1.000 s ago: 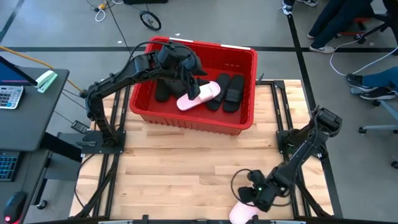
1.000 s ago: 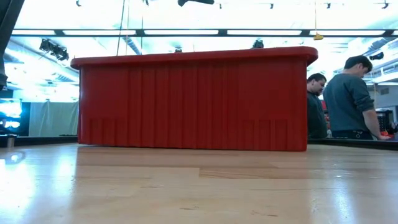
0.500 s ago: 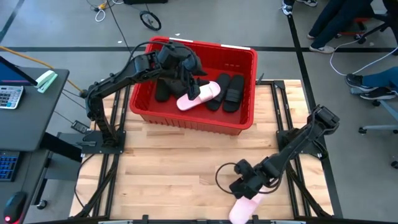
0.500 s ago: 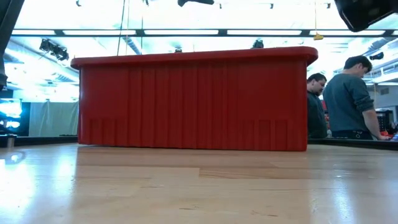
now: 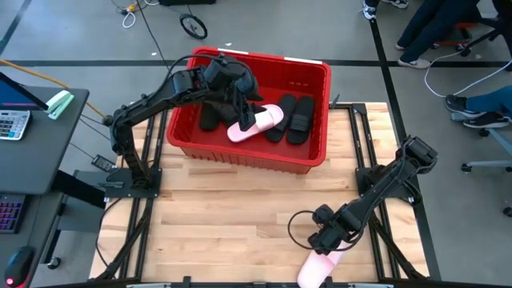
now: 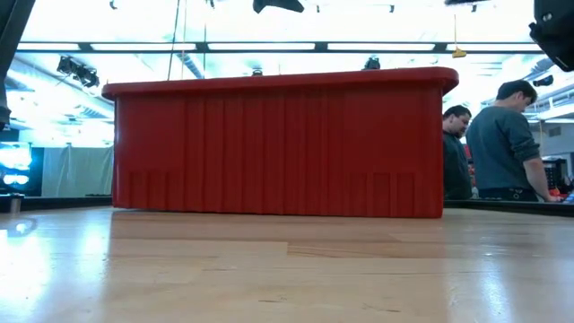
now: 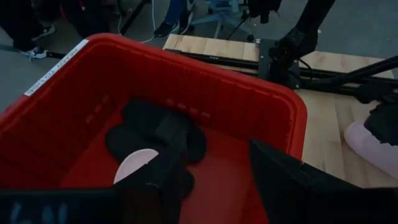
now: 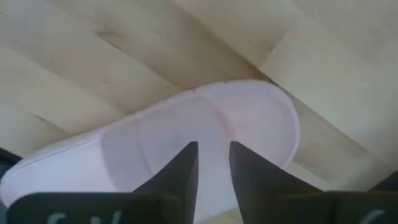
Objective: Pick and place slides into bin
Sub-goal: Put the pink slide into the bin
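The red bin (image 5: 244, 152) stands at the table's far middle; it also shows in the low view (image 6: 278, 144) and the left wrist view (image 7: 186, 68). In it lie several black slides (image 5: 300, 116) and one pale pink slide (image 5: 258, 122). My left gripper (image 5: 236, 96) hangs over the bin's left half, open and empty (image 7: 217, 168). The other pink slide (image 5: 317, 270) lies at the table's near edge, right of the middle. My right gripper (image 5: 328, 240) is just above its far end, its fingers a narrow gap apart (image 8: 213, 165). My right gripper points down at the pink slide's broad upper surface (image 8: 205, 118). Its two fingertips (image 8: 186, 162) stand over that surface. I cannot tell whether they touch it. The slide lies flat on the table.
Bare wooden table (image 5: 232, 216) lies between the bin and the near edge. A desk with a keyboard and calculator (image 5: 16, 120) stands left of the table. People stand beyond the table at the right (image 6: 502, 135).
My right gripper has moved a little toward the table's far edge and turned, staying by the pink slide at the near edge.
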You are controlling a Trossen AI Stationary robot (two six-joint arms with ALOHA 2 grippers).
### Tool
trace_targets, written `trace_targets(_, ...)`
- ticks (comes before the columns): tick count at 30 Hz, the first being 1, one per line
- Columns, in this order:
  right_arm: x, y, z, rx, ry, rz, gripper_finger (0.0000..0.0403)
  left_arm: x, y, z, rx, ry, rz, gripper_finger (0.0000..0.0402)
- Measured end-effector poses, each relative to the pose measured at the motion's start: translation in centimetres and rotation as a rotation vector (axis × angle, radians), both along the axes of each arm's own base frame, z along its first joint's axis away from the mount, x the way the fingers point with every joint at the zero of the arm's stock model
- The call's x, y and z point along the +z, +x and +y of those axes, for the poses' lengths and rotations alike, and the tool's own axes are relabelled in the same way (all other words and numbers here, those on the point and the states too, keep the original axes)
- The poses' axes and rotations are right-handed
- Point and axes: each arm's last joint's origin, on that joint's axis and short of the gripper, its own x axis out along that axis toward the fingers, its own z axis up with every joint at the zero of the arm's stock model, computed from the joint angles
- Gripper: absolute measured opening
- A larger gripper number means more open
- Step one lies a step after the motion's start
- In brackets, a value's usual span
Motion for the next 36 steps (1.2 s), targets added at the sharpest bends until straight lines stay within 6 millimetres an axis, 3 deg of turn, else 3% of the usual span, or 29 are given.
trace_targets(6, 0.5, -1.1, -0.9, -0.001, -0.061, 0.073, 0.0098, 0.0, 0.0, 0.0, 0.015, -0.024, -0.007, 0.0173)
trace_targets(13, 3.7, -2.2, -2.3, 0.004, -0.050, -0.097, 0.0098, 0.0, 0.0, 0.0, 0.017, -0.027, -0.008, 0.0177)
trace_targets(16, 4.2, -3.5, -3.5, -0.020, -0.064, -0.156, 0.0099, 0.0, 0.0, 0.0, 0.018, -0.027, -0.007, 0.0177)
trace_targets(22, 2.9, -6.4, -5.6, -0.186, 0.036, -0.287, 0.0098, -0.4, -0.2, -0.1, 0.016, -0.037, 0.037, 0.0173)
trace_targets(27, 1.1, -7.0, -5.1, -0.151, 0.218, -0.467, 0.0099, -0.5, -0.3, -0.1, 0.014, -0.040, 0.056, 0.0178)
trace_targets(33, -2.4, -7.7, -4.5, -0.161, 0.289, -0.413, 0.0099, -0.5, -0.3, -0.1, 0.013, -0.040, 0.057, 0.0173)
trace_targets(36, -3.1, -7.8, -4.2, -0.183, 0.327, -0.426, 0.0099, -0.5, -0.3, -0.1, 0.013, -0.040, 0.057, 0.0174)
